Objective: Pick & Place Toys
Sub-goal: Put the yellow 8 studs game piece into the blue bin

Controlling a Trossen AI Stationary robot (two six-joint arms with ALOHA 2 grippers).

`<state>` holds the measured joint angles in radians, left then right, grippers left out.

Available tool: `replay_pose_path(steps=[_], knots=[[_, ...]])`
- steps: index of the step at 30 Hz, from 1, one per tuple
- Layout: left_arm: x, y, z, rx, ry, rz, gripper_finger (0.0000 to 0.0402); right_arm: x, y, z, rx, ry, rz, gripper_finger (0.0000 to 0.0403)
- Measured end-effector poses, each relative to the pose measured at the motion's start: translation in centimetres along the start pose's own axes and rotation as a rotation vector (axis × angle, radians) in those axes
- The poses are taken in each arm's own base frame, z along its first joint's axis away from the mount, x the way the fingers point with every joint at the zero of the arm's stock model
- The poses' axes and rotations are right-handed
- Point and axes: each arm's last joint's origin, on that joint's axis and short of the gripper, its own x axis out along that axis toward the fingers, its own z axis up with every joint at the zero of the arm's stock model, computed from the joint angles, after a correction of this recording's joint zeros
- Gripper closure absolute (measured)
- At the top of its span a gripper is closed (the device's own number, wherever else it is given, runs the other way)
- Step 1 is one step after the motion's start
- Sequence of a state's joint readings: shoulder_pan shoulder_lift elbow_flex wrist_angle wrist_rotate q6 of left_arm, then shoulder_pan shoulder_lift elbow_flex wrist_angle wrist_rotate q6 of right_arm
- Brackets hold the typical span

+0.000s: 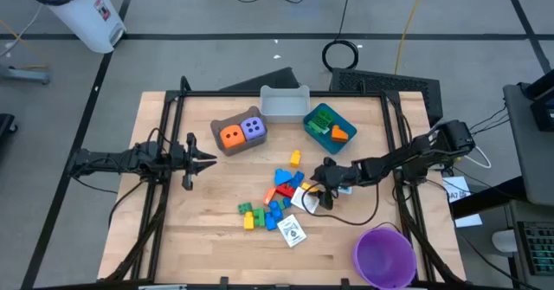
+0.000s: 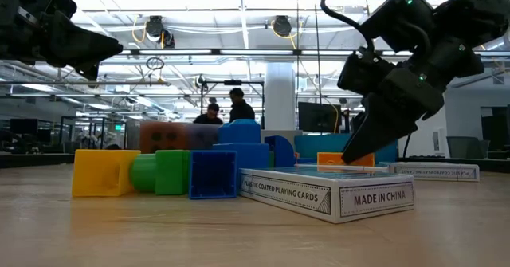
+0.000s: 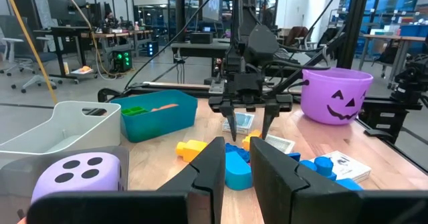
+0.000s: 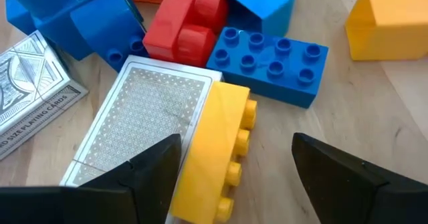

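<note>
My right gripper (image 1: 318, 176) is open and low over the pile of small bricks (image 1: 273, 199) at mid-table. In the right wrist view its fingers stand on either side of a yellow brick (image 4: 214, 150), which lies partly on a patterned white card box (image 4: 140, 124) beside a blue brick (image 4: 271, 63) and a red brick (image 4: 184, 27). I cannot tell whether a finger touches the yellow brick. The orange die (image 1: 230, 135) and the purple die (image 1: 253, 127) sit in the brown bin (image 1: 218, 125). My left gripper (image 1: 212, 160) waits at the left, slightly open and empty, above the table.
A grey bin (image 1: 284, 104) and a blue bin (image 1: 322, 115) holding green and orange pieces stand at the far edge. A purple bowl (image 1: 383, 255) stands at the near right. A second card box (image 1: 293, 232) lies near the pile. A lone yellow brick (image 1: 295, 157) lies beyond it.
</note>
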<state>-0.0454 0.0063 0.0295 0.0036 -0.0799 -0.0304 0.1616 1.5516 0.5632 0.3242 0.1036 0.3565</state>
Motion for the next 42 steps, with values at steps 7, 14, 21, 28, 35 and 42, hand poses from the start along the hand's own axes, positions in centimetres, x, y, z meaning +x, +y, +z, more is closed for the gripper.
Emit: replay_pose_path(steps=[7, 14, 21, 28, 35, 42], knots=[[0.0, 0.0, 0.0, 0.000, 0.000, 0.000, 0.0325, 0.0, -0.1, -0.1, -0.001, 0.015, -0.009, 0.0153], [0.0, 0.0, 0.0, 0.000, 0.000, 0.000, 0.0325, 0.0, -0.2, -0.1, -0.002, 0.022, -0.012, 0.0203], [0.0, 0.0, 0.0, 0.000, 0.000, 0.000, 0.0325, 0.0, -0.2, -0.1, -0.001, 0.016, -0.005, 0.0262], [0.0, 0.0, 0.0, 0.000, 0.000, 0.000, 0.0325, -0.2, -0.2, 0.1, 0.002, 0.014, 0.016, 0.0296], [0.0, 0.0, 0.0, 0.000, 0.000, 0.000, 0.0325, -0.7, -0.7, 0.6, 0.014, -0.002, 0.007, 0.0288], [0.0, 0.0, 0.0, 0.000, 0.001, 0.000, 0.0325, -2.7, -1.0, 2.3, -0.004, -0.101, 0.017, 0.0298]])
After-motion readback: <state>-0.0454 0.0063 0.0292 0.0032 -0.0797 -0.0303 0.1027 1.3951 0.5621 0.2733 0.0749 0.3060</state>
